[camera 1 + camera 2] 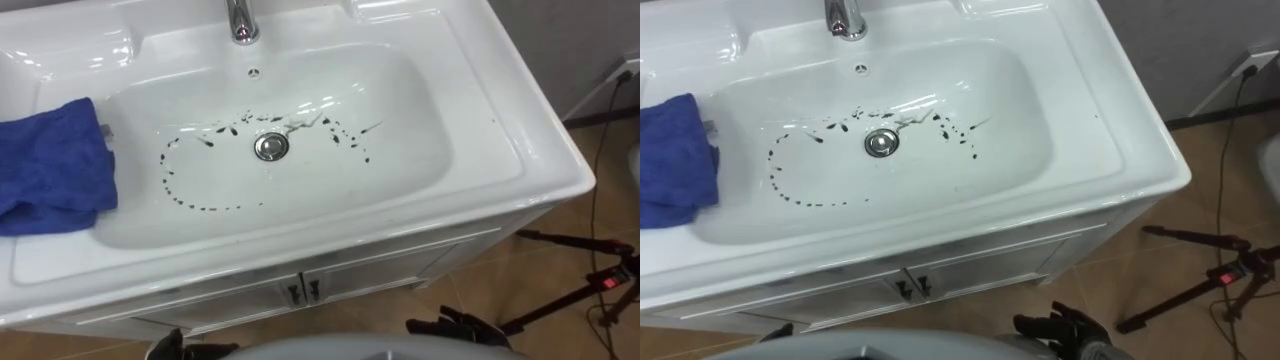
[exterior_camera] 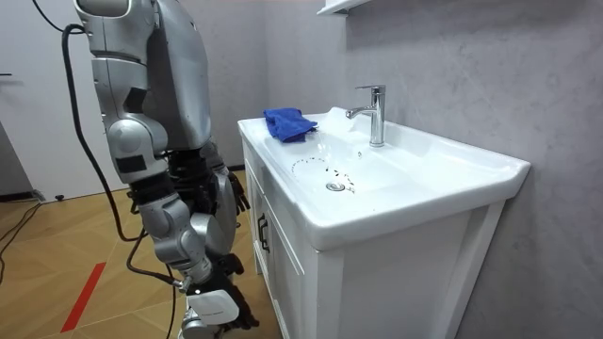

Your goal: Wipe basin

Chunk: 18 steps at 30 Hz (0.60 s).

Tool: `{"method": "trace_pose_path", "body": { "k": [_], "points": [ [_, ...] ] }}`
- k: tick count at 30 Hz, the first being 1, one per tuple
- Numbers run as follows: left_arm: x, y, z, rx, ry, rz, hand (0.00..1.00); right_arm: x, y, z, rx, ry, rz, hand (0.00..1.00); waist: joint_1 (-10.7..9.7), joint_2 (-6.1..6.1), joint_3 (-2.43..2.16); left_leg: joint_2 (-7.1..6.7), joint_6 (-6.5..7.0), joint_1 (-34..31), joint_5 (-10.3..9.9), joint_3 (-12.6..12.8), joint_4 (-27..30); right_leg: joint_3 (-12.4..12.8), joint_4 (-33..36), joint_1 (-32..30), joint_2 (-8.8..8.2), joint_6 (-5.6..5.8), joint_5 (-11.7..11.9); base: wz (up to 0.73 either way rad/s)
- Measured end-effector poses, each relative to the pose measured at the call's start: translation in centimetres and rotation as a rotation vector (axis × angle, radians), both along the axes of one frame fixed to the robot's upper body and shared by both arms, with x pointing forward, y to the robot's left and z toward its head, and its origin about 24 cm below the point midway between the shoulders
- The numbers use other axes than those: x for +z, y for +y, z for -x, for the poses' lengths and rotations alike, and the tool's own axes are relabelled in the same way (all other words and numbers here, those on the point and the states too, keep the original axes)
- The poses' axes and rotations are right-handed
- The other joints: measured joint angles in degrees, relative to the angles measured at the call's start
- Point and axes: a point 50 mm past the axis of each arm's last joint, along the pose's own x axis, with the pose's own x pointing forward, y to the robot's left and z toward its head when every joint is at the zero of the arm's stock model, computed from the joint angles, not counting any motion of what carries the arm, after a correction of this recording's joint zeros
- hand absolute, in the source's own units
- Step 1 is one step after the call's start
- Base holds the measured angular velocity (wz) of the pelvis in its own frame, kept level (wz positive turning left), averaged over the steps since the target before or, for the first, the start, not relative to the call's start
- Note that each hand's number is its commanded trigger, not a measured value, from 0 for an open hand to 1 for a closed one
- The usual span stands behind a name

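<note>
Basin (image 1: 400, 140), left eye view: dark specks (image 1: 200, 207) ring the drain (image 1: 271, 146). A blue cloth (image 1: 50, 165) lies on the left rim, well apart from the right hand (image 1: 465, 325) below the front edge, fingers loose. Left hand (image 1: 185, 347): fingers open. Room view: the robot stands at the cabinet (image 2: 283, 254), with the tap (image 2: 377, 113) upright at the back rim.

— Where are your head cameras?
— Close above the basin (image 1: 430, 160), looking steeply down from its front edge; both eyes share nearly all of it.
— And the room camera?
— Farther off, beyond the basin's right end, roughly level with it, facing along it.
</note>
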Motion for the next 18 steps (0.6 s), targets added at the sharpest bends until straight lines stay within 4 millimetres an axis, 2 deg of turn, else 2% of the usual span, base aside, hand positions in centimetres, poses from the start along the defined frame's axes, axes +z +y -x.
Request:
{"method": "trace_pose_path", "body": {
  "k": [3,6,18],
  "points": [
    [0.0,0.0,-0.2,0.037,-0.011,0.010,0.00,0.0,0.0,0.0,-0.002,0.000,-0.001,0.00,-0.02,-0.03,-0.01,0.00,0.00,0.00,0.00,0.24,0.00,0.13,0.00,-0.04,0.00,0.00,0.00,0.00],
    [-0.1,-0.1,0.3,0.119,-0.014,0.032,0.00,0.0,0.0,0.0,-0.001,0.000,-0.001,0.00,-0.07,-0.36,-0.14,0.00,0.00,0.03,0.00,0.21,0.00,0.13,-0.01,-0.01,0.02,0.01,-0.01,0.00],
    [-0.3,-0.1,2.1,0.344,-0.015,0.096,0.00,-0.1,0.0,0.3,-0.006,0.025,-0.002,0.00,1.16,-0.42,0.08,0.01,-0.02,1.03,-0.01,-0.28,0.08,-0.21,-0.02,1.18,0.00,0.00,-0.04,0.00]
  ]
}}
